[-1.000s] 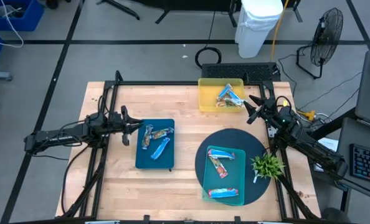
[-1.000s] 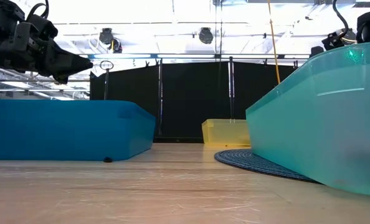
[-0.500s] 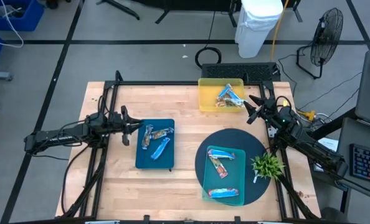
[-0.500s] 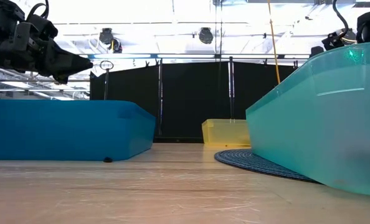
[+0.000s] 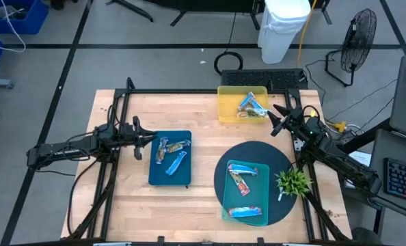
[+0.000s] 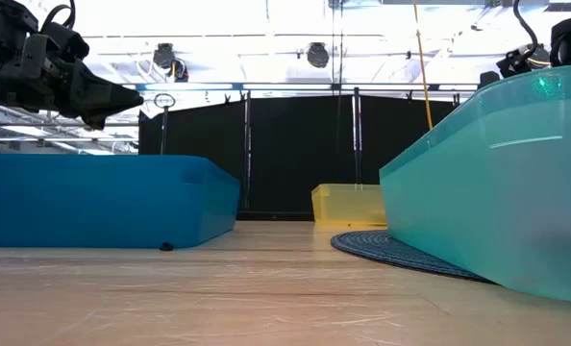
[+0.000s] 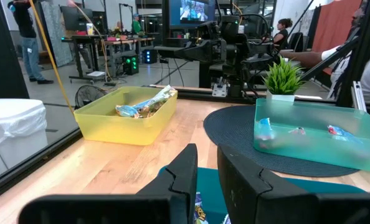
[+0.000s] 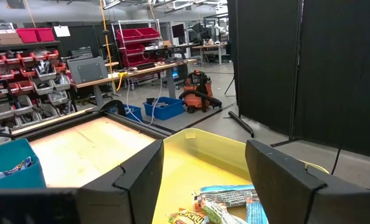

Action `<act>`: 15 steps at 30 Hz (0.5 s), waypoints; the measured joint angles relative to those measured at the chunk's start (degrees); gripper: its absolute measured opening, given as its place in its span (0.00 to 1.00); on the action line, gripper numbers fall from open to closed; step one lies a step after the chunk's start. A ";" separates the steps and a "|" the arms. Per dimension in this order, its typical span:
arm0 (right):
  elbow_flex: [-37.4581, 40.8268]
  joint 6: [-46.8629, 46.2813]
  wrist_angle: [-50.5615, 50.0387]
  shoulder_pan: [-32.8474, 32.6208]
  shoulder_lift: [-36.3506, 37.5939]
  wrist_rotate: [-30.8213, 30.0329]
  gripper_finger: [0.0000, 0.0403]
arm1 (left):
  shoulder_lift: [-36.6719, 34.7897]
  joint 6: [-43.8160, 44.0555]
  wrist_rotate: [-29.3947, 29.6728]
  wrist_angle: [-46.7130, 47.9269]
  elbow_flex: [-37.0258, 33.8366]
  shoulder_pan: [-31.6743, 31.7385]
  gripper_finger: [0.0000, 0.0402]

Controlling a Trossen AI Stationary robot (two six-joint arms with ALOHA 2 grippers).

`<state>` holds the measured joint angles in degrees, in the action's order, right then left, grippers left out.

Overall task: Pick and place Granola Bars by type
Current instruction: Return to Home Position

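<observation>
Granola Bars lie in three trays. Several, blue and mottled, lie in the blue tray [image 5: 169,171]. More lie in the yellow tray [image 5: 227,109] at the far edge, seen as a heap [image 8: 225,202]. Three lie in the teal tray [image 5: 258,191]: a mottled one [image 5: 240,181] and two blue ones [image 5: 245,212]. My left gripper [image 5: 150,139] hovers level at the blue tray's left edge, its fingers [image 7: 185,174] a narrow gap apart and empty. My right gripper [image 5: 275,120] hovers half open beside the yellow tray's right end, holding nothing.
The teal tray sits on a dark round mat [image 5: 285,164]. A small green plant [image 5: 292,182] stands at the mat's right edge. A black frame [image 5: 189,91] runs around the table. Bare wood lies between the blue tray and the mat.
</observation>
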<state>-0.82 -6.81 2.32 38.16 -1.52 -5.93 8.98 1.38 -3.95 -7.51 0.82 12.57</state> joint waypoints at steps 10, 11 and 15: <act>-0.01 0.00 -0.01 -0.01 0.00 0.00 0.54 | 0.00 0.01 0.00 0.00 0.00 0.00 0.17; 0.00 0.00 0.00 -0.01 0.00 0.00 0.54 | 0.00 -0.01 0.00 0.00 0.00 -0.01 0.17; 0.00 0.00 -0.01 0.01 0.00 0.00 0.54 | 0.01 0.01 0.00 0.02 0.00 -0.01 0.17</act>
<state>-0.82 -6.81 2.31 38.17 -1.52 -5.93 8.99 1.39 -3.95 -7.49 0.82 12.56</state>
